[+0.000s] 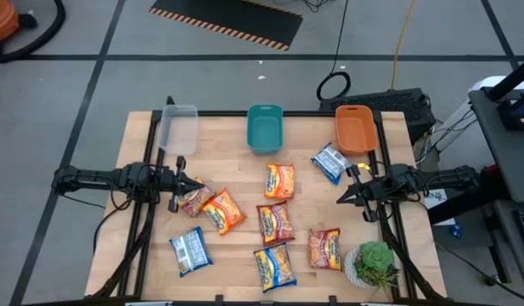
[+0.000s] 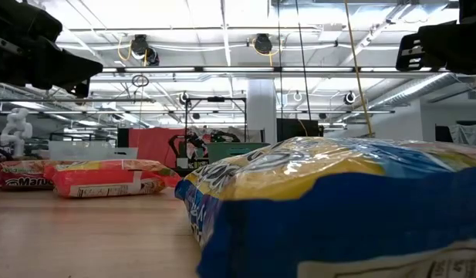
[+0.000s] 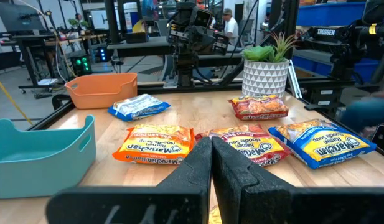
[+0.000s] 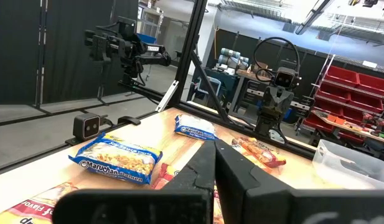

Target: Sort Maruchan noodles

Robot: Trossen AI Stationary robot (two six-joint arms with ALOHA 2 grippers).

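Note:
Several Maruchan packets lie flat on the wooden table: a red one [image 1: 191, 197] and an orange one [image 1: 223, 211] at the left, an orange one [image 1: 279, 180], a red one [image 1: 276, 223], two blue-white ones [image 1: 331, 161] [image 1: 189, 251], a yellow-blue one [image 1: 274, 266] and a red-pink one [image 1: 324, 248]. My left gripper [image 1: 192, 184] [image 3: 210, 158] is shut and hovers by the left red packet. My right gripper [image 1: 338, 198] [image 4: 215, 163] is shut and hovers near the right edge, beside the far blue-white packet.
Three bins stand along the far edge: a clear one [image 1: 178, 127], a teal one [image 1: 264, 127] and an orange one [image 1: 356, 127]. A potted plant [image 1: 376, 263] sits at the near right corner. Bare wood shows at the table's middle left and far right.

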